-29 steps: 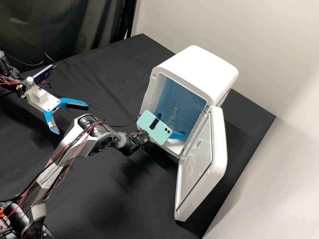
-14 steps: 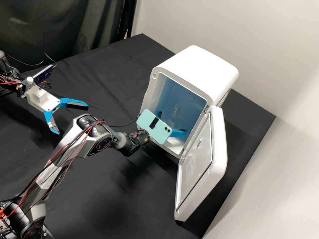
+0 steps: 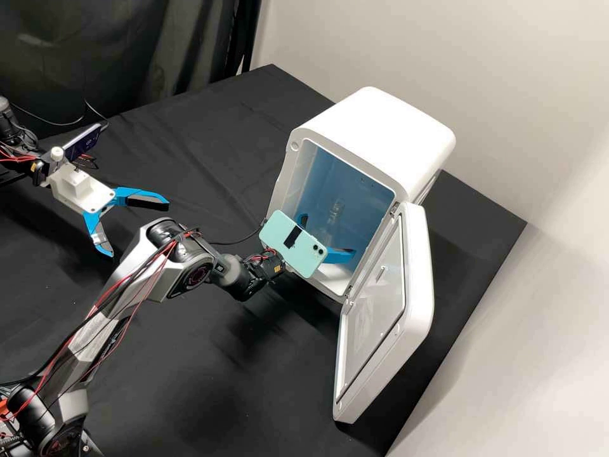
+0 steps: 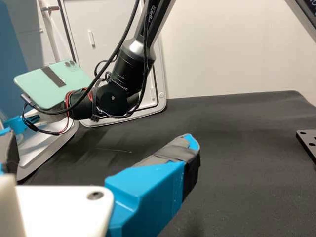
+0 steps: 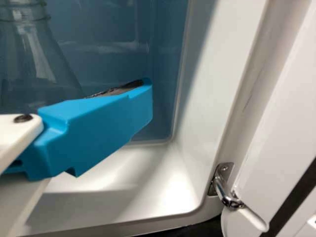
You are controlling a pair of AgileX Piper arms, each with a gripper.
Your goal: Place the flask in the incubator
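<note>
Drawing back slightly, we left the flask [image 5: 29,54] standing inside the incubator [image 3: 380,127], right gripper [image 3: 328,236] released, left gripper [image 3: 137,228] likewise spread, so placement looked done.

Black cloth-covered bench [image 3: 254,368], lightly creased, its far corner close to the wall. Plain off-white wall [image 3: 444,57] behind and along its right side, evenly and softly lit. Faint grey shadow [image 3: 539,254] on the pale surface just past the bench's right edge. Dark curtain [image 3: 127,44] hanging in folds at the far left. Flat black plate [image 4: 307,142] with drilled holes lying on the cloth, seen from the left wrist.
</note>
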